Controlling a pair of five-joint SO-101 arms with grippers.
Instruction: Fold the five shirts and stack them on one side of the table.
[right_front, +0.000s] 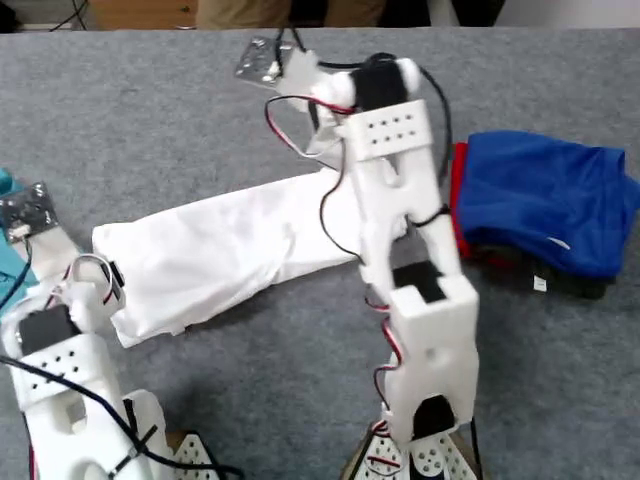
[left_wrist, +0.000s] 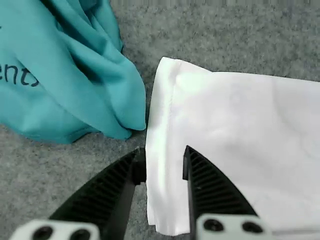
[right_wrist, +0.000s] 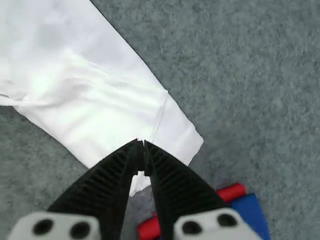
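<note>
We note the right gripper (right_wrist: 143, 149) shut and empty above the white shirt (right_wrist: 95, 95) corner. The left gripper (left_wrist: 164, 161) is part-open astride the far hem, likely readying a two-ended fold.

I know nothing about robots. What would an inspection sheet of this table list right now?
Surface: grey felt-like table cover.
Job's things: white shirt laid out long across the middle; blue shirt stacked on a red shirt; teal shirt bunched beside the white one.
Clutter: nothing seen.
Tools: left tool open, jaws either side of the white shirt's hem; right tool shut and empty above its other end.
Cables: red and black wires hang in loose loops.
Surroundings: a person's legs in khaki trousers past the table's far edge.
</note>
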